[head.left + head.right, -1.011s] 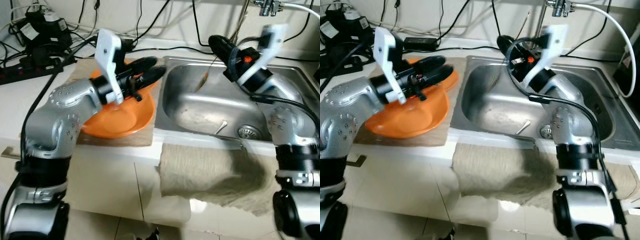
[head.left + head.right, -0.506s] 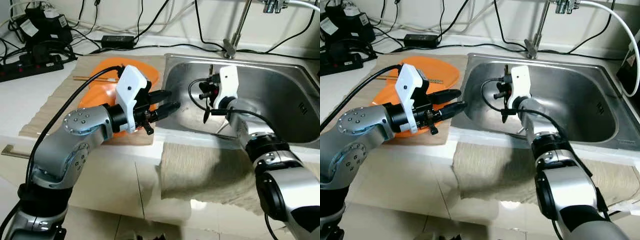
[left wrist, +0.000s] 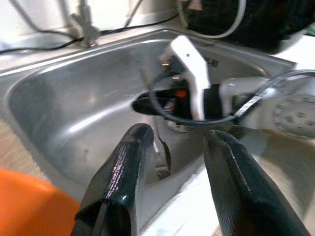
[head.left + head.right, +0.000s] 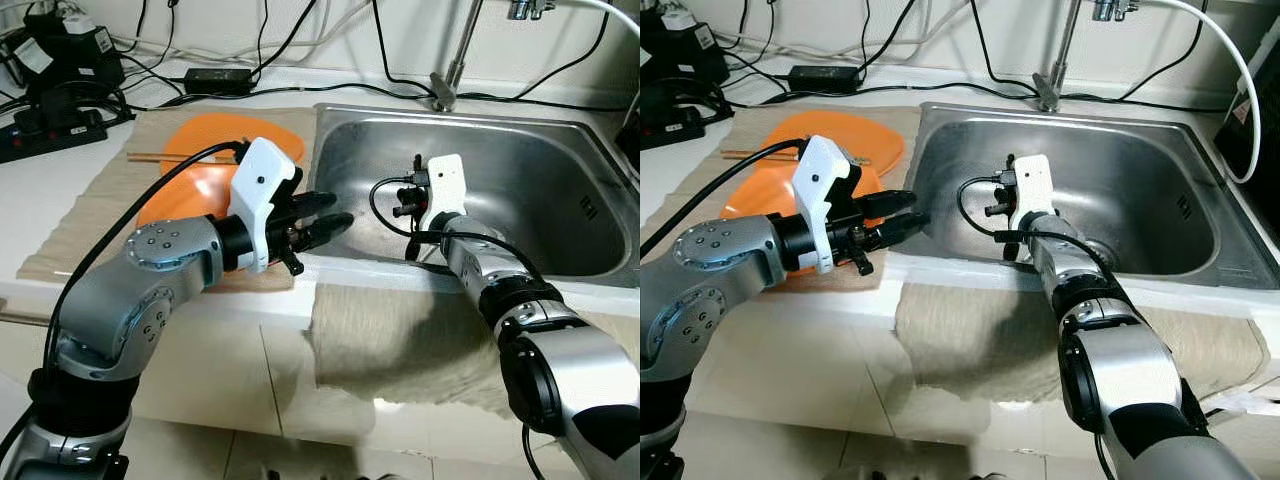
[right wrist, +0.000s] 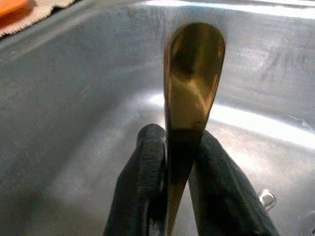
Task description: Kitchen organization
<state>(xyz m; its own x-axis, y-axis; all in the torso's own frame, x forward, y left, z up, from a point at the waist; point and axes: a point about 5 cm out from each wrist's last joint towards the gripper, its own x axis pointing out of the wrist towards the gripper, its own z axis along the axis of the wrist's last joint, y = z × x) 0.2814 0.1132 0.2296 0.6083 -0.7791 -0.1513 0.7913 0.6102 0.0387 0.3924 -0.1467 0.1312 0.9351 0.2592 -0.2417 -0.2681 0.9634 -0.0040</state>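
My right gripper (image 4: 411,247) points nearly level inside the steel sink (image 4: 560,200), near its front wall. In the right wrist view it is shut on the handle of a gold-coloured spoon (image 5: 193,73), whose bowl stands up beyond the fingertips. My left gripper (image 4: 340,208) hovers at the sink's front left corner, open, with nothing between its black fingers (image 3: 129,162). Behind it an orange bowl (image 4: 185,195) lies on a beige mat (image 4: 100,200). A flat orange plate (image 4: 230,135) lies further back, with wooden chopsticks (image 4: 165,156) beside it.
A tap (image 4: 452,60) rises behind the sink. A beige cloth (image 4: 400,340) hangs over the counter's front edge. Black cables, a power strip (image 4: 55,140) and chargers crowd the back left of the counter. A white hose (image 4: 1230,80) curves at the far right.
The camera has shifted. My left gripper moved from above the orange bowl to the sink's corner. My right gripper came down from near the tap into the basin.
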